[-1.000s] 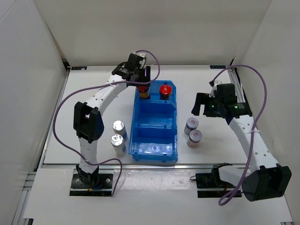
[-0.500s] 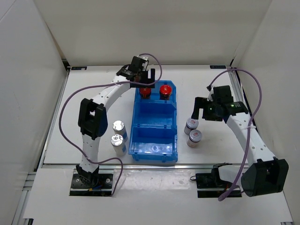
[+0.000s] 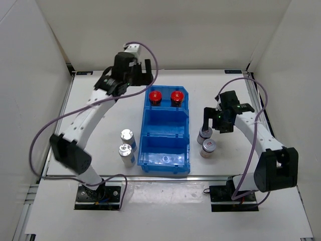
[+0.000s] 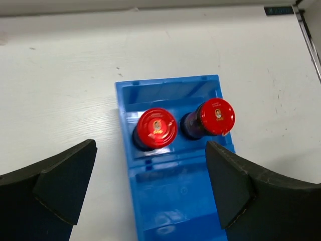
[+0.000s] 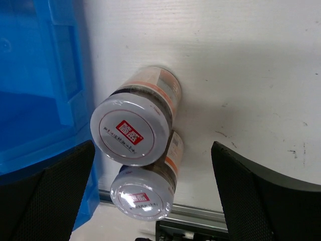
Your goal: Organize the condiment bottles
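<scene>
1. Red-capped dark bottles (image 3: 155,95) both stood upright in the blue bin's (image 3: 142,145) far compartment: that pair looked done.
2. Grey-lidded bottles (image 5: 131,129) stood on the surface (image 3: 100,115) right of the bin, silver-capped bottles (image 3: 127,135) left of it: four unsorted.
3. Left fingers (image 4: 60,181) were spread, empty, above the red caps; right fingers (image 5: 50,196) were spread, empty, over the grey lids.

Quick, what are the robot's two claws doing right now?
Left gripper: open, holding nothing.
Right gripper: open, empty, above a grey-lidded bottle.
</scene>
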Action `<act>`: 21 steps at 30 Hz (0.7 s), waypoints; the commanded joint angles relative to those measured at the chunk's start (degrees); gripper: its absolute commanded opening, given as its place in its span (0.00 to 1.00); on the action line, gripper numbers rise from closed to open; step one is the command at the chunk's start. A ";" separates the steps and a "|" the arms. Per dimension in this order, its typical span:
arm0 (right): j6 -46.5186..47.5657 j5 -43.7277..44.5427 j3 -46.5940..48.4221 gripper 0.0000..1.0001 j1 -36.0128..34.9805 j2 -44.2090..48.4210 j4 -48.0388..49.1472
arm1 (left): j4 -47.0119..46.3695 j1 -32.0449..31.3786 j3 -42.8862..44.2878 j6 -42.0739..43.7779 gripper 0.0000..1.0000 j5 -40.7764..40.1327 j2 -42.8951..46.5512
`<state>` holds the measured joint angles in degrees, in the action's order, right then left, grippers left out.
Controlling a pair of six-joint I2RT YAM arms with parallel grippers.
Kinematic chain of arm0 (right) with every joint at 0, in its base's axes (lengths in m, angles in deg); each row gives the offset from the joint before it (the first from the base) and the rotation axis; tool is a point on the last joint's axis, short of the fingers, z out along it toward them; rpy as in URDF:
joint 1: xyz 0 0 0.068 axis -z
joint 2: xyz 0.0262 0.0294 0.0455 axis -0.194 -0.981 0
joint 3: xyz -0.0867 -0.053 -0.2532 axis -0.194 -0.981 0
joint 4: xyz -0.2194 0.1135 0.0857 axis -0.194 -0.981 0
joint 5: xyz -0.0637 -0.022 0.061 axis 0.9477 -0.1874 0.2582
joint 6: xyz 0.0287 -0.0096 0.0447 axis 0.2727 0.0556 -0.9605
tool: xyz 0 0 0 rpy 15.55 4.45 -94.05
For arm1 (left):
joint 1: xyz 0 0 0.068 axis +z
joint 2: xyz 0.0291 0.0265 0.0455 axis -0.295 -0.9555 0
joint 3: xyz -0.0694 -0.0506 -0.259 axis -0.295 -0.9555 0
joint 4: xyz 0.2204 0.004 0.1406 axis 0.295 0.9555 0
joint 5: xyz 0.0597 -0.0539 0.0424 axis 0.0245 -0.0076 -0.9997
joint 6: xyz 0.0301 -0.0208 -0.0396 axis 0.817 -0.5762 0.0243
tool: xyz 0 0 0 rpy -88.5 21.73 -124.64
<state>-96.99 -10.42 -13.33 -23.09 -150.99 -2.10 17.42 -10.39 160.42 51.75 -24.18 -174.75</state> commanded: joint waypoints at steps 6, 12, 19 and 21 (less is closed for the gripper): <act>-2.05 5.91 5.53 1.00 -4.53 -7.18 -0.52 | 4.35 0.22 -20.27 2.21 1.00 -11.77 19.14; -2.67 10.04 7.38 0.90 -7.69 -13.07 -3.07 | 6.46 -0.84 -26.25 -1.49 1.00 -14.24 22.66; -4.34 13.12 9.92 0.51 -9.63 -14.92 -5.61 | 6.46 -0.84 -26.78 -0.69 1.00 -14.85 21.61; -4.86 15.75 12.20 0.40 -10.24 -13.26 -6.85 | 5.94 -0.84 -26.26 -0.69 1.00 -14.24 21.61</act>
<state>-100.40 0.53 -6.31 -32.55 -166.34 -5.59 23.96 -11.05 133.34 51.27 -37.25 -154.05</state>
